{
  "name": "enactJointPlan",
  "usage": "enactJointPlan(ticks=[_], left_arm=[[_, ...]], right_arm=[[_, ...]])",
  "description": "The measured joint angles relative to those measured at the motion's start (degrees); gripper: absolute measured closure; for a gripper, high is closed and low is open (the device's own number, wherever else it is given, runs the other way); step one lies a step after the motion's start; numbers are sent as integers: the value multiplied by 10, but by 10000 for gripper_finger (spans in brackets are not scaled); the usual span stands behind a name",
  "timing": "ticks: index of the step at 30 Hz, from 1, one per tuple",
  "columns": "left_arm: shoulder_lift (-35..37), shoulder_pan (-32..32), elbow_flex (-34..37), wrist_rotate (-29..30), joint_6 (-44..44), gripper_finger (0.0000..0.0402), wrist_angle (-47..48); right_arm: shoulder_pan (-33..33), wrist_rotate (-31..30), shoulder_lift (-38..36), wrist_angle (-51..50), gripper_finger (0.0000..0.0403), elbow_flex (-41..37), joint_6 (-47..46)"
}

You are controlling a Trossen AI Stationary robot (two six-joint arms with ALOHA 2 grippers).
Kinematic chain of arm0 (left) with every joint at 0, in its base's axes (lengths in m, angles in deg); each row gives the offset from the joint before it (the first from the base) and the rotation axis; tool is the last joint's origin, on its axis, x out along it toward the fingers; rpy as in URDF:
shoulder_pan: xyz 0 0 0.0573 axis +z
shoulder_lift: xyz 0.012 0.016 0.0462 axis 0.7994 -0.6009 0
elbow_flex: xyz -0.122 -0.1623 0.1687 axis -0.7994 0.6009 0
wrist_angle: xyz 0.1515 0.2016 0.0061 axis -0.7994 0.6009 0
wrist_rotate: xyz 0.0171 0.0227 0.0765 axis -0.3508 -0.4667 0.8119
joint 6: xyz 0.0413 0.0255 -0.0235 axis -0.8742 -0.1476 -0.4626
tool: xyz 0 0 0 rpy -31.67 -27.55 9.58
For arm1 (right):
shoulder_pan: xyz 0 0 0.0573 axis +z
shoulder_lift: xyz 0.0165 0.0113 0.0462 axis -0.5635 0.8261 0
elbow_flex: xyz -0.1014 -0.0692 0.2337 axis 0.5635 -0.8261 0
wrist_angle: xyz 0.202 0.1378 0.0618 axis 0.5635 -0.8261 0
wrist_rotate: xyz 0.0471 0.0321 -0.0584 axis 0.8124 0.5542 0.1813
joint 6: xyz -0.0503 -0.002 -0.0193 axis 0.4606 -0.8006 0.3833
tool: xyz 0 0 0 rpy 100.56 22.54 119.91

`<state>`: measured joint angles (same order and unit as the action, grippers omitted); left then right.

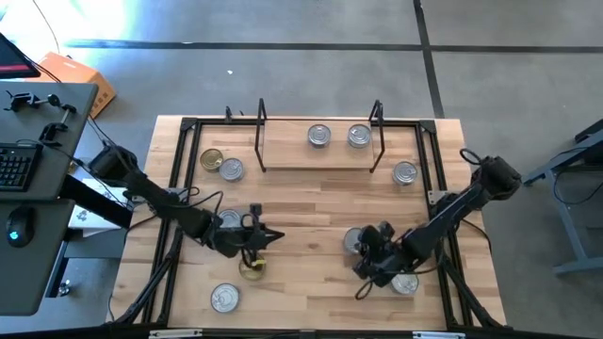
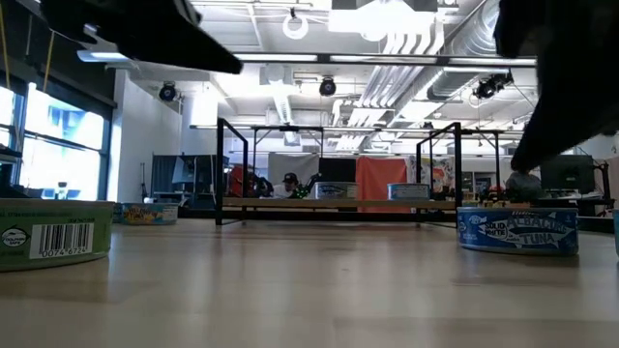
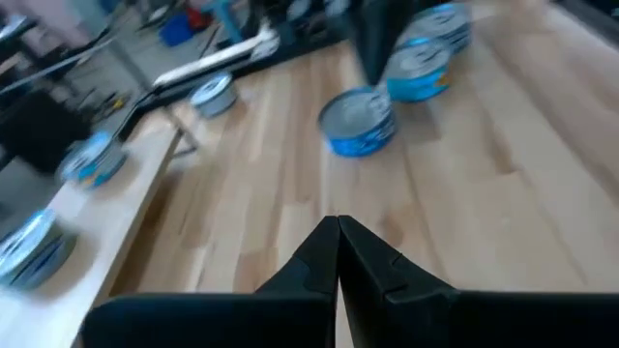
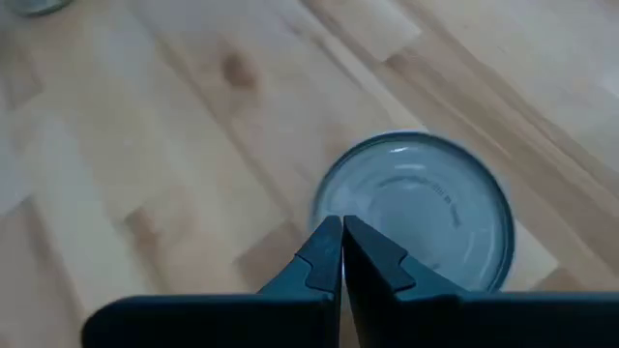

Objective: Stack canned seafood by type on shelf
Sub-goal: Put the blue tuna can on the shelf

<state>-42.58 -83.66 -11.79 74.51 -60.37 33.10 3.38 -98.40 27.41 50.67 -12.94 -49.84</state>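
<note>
Tins first, counted from above: two silver-lidded tins (image 1: 319, 136) sit side by side on the shelf (image 1: 283, 155), which stands at the far middle of the bench (image 1: 301, 282). Off the shelf I count eight that I can make out. One gold-lidded tin (image 1: 212, 158) touches a silver one (image 1: 232, 169) just left of the shelf. One silver tin (image 1: 404, 172) lies just right of the shelf. One silver tin (image 1: 224, 298) rests near the bench's front edge on the left. Another gold tin (image 1: 252, 268) sits right by my left gripper (image 1: 272, 236), with a silver lid partly hidden by my left arm beside it. On the right, one silver tin (image 1: 405, 282) shows beside my right fingers (image 1: 363, 266), and another (image 1: 351, 240) peeks out just behind them.

Both pairs of fingers are pressed together with nothing between them: my left pair (image 3: 338, 232) hangs above bare wood, my right pair (image 4: 342, 229) hangs over a silver lid (image 4: 416, 208).
</note>
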Motion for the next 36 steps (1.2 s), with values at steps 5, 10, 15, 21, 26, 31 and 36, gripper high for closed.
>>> enactJointPlan(ticks=[5, 10, 15, 21, 26, 31, 36], left_arm=[[-29, 25, 0, -68, -45, 402, -63], [-42, 33, 0, -78, -34, 401, -67], [-42, 27, 0, -79, -27, 402, -68], [-42, 20, 0, -79, -27, 401, -64], [-42, 20, 0, -79, -25, 401, -63], [-42, 20, -1, -79, -27, 401, -63], [-42, 25, -1, -79, -34, 402, -64]], right_arm=[[-61, 35, 0, 101, 399, -51, 57], [-123, 54, 6, 196, 399, -72, 140], [-164, 80, 39, 202, 399, -33, 240], [-136, 92, 37, -52, 399, 66, 198], [-95, 159, 37, -206, 399, 92, 63], [-77, 157, 44, -140, 399, 51, 32], [-115, 143, 77, -16, 399, 39, 76]])
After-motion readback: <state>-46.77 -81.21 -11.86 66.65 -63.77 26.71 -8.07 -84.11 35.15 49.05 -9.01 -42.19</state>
